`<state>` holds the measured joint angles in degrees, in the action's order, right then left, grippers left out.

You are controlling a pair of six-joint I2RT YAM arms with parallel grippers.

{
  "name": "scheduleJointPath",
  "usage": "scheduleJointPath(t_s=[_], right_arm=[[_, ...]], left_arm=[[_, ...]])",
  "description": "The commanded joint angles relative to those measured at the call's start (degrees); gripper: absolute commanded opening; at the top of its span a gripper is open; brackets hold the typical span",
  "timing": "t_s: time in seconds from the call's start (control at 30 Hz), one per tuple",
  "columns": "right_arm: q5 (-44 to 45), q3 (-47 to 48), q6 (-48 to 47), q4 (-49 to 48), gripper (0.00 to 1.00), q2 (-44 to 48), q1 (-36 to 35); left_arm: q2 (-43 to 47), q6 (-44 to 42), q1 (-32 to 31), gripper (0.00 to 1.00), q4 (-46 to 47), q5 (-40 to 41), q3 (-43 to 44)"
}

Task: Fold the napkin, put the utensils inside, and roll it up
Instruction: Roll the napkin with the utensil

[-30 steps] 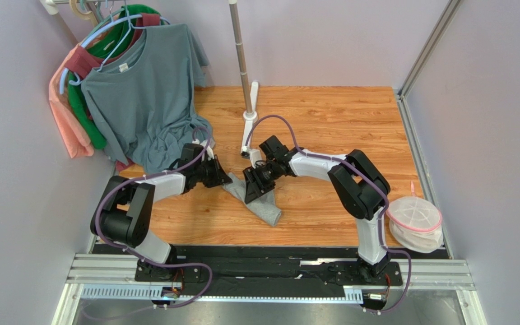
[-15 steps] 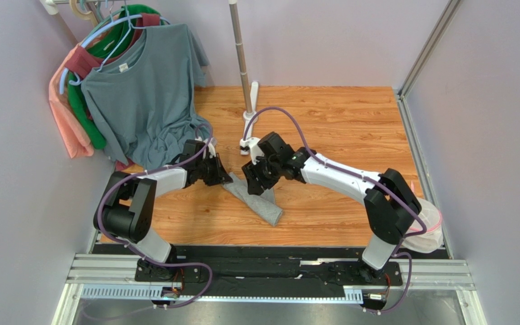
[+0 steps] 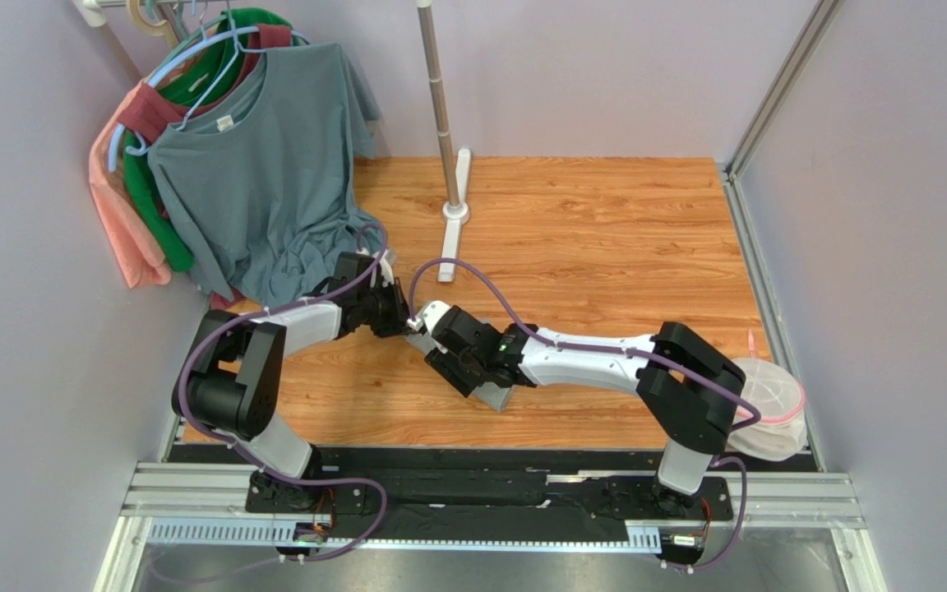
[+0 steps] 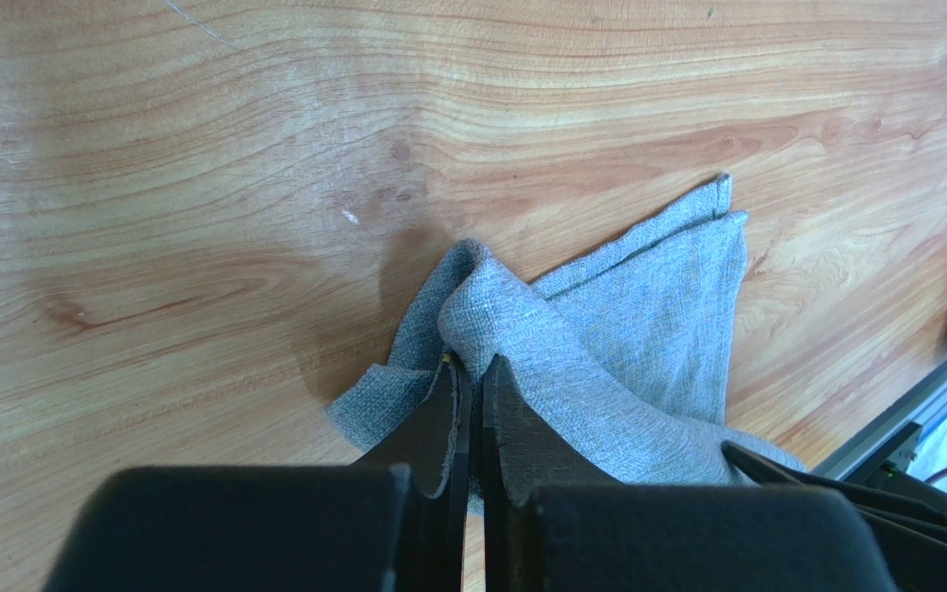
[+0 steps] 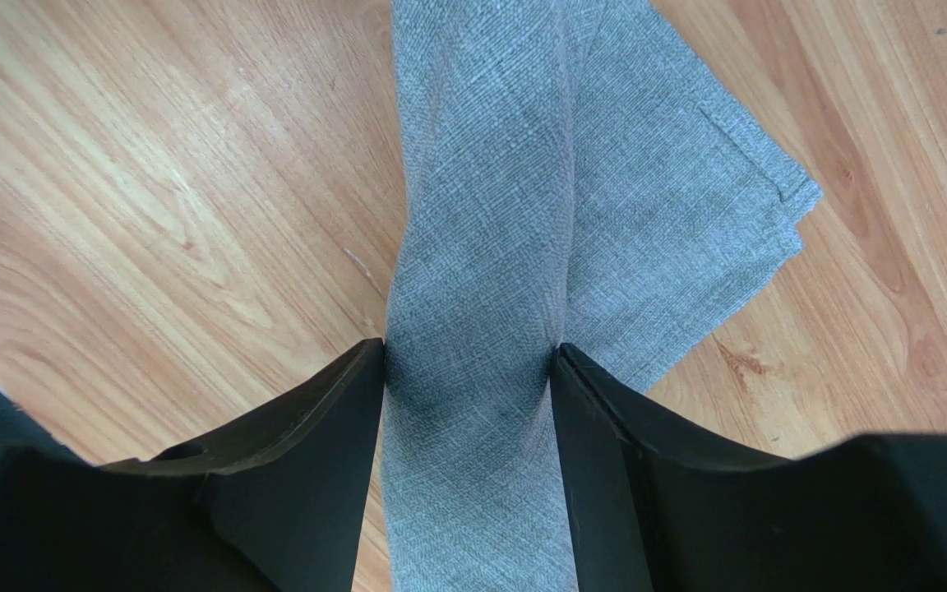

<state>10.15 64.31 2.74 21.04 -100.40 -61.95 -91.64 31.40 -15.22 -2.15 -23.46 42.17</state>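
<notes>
The napkin (image 4: 639, 321) is found crumpled and partly folded on the wooden table (image 3: 590, 234), just in front of the arms and between the two grippers. The left gripper (image 4: 467, 370) is seen clamped together on a raised fold at the napkin's edge. The right gripper (image 5: 466, 358) is held apart, with a flat band of napkin spanning the gap between its fingers (image 5: 343, 419).

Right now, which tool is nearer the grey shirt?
Left. The left tool pinches the napkin just below the shirt; the right tool straddles the napkin farther right.
</notes>
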Motion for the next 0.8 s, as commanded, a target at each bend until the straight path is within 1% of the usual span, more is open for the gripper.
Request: scheduleJointPath(t_s=[0.0, 0.1, 0.17, 0.2, 0.23, 0.3, 0.33, 0.37, 0.4, 0.43, 0.53, 0.57, 0.6, 0.63, 0.67, 0.7, 0.77], right_arm=[[4.71, -0.85, -1.6, -6.09, 0.56, -1.72, -1.15], [3.74, -1.56, -1.95, -7.23, 0.56, -2.69, -1.68], [3.03, -1.56, -1.87, -7.15, 0.52, -3.48, -1.59], [2.94, -1.39, -1.78, -6.37, 0.49, -4.1, -1.68], [3.12, -0.95, -1.52, -5.75, 0.39, -5.32, -1.59], [2.94, 0.02, -0.72, -3.47, 0.35, -6.56, -1.24], [2.6, 0.11, -0.37, -2.94, 0.3, -7.26, -1.15], [1.81, 0.02, -0.02, -2.5, 0.28, -7.44, -0.89], [-0.29, -0.5, 0.76, -2.23, 0.26, -7.44, 0.07], [-1.79, -0.85, 1.21, -2.14, 0.22, -7.27, 0.69], [-9.08, -2.17, 2.62, -1.88, 0.18, -6.21, 3.67], [-11.71, -2.35, 2.88, -1.7, 0.18, -5.95, 4.38], [-15.48, -2.53, 2.97, -1.53, 0.17, -5.95, 5.78], [-17.25, -2.7, 3.06, -1.35, 0.16, -5.95, 6.49], [-18.75, -2.7, 3.06, -1.09, 0.16, -6.03, 7.02], [-21.99, -2.53, 2.88, -0.3, 0.16, -6.47, 8.24], [-24.99, -1.92, 2.88, 0.23, 0.16, -7.17, 9.48]], left_arm=[[-1.26, -1.52, 0.11, 0.0, -2.59, 1.75, 1.07], [-1.18, -1.51, 0.11, 0.0, -2.77, 1.75, 1.16], [-1.09, -1.51, 0.11, 0.0, -2.77, 1.76, 1.16], [-1.0, -1.51, 0.11, 0.0, -2.77, 1.84, 1.16], [-1.0, -1.43, 0.11, 0.0, -2.94, 1.76, 1.24], [-0.91, -1.34, 0.11, 0.0, -2.86, 1.58, 1.33], [-0.83, -1.25, 0.11, 0.0, -2.77, 1.49, 1.33], [-0.74, -1.08, 0.11, 0.0, -2.68, 1.32, 1.33], [-0.22, -1.08, 0.11, 0.02, -2.51, 1.05, 1.33], [0.05, -1.16, 0.11, 0.04, -2.42, 0.7, 1.42], [2.42, -1.69, 0.11, 0.36, -4.17, 0.87, 2.65], [3.3, -1.78, 0.11, 0.5, -4.87, 2.35, 3.26], [5.05, -1.78, 0.11, 0.54, -6.44, 3.24, 3.53], [5.85, -1.78, 0.11, 0.58, -7.33, 4.38, 3.7], [6.64, -1.52, 0.11, 0.66, -8.21, 6.22, 4.05], [8.12, -1.34, 0.11, 0.66, -9.61, 7.19, 4.06], [9.8, -0.29, 0.11, 0.68, -10.5, 9.56, 3.45]])
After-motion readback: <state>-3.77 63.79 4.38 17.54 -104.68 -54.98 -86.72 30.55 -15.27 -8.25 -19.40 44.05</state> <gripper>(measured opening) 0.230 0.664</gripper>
